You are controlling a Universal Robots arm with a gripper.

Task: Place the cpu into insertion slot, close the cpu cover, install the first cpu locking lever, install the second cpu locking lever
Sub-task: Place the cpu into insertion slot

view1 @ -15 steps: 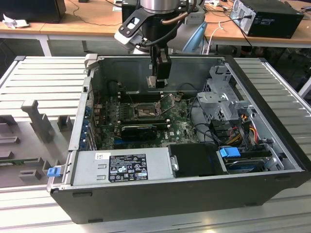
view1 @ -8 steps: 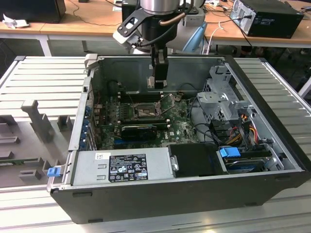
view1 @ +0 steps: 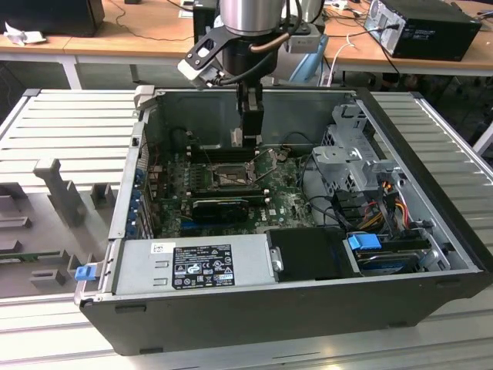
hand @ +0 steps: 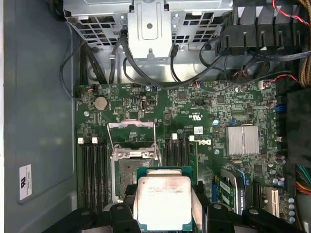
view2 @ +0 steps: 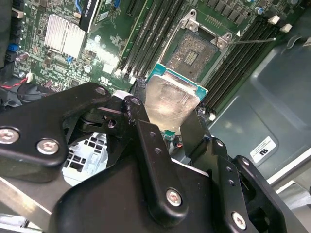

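Observation:
My gripper (view2: 167, 119) is shut on the cpu (view2: 172, 99), a silver-topped square chip with a green edge pinched between the two black fingers. In the first wrist view the cpu (hand: 163, 201) hangs beside and partly over the insertion slot (hand: 125, 175), still above the board. The insertion slot (view2: 194, 51) lies bare, with its dark contact field showing. The cpu cover (hand: 133, 154) stands raised at the socket's edge, and the board shows through its window. In the exterior view the gripper (view1: 248, 137) hangs inside the open case, just above the insertion slot (view1: 229, 176).
Black memory slots (hand: 92, 170) flank the socket on both sides. A long black card (view1: 219, 206) lies in front of it, with a power supply (view1: 192, 266) nearer the camera. A metal drive cage (view1: 350, 162) and cables stand at the exterior view's right. A finned heatsink (hand: 242, 140) sits on the board.

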